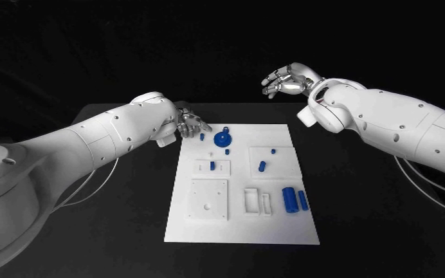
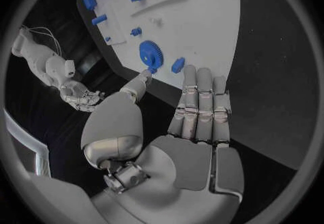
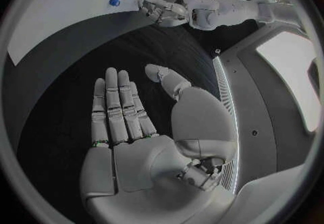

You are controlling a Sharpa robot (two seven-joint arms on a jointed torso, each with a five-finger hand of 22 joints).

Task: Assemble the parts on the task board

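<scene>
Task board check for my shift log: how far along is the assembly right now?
Early stage. Nothing looks clearly assembled: the round blue gear and two blue cylinders lie on the white rectangular task board, other small blue pieces scattered around. Neither holds a part: the left robot hand is open at the board's far corner near the gear, the right robot hand open above the table. Essentially all assembly remains.

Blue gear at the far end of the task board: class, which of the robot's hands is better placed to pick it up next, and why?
Probably the left hand: it hovers open at the board's far left corner, beside the blue gear. The right hand hangs open beyond the task board.
</scene>
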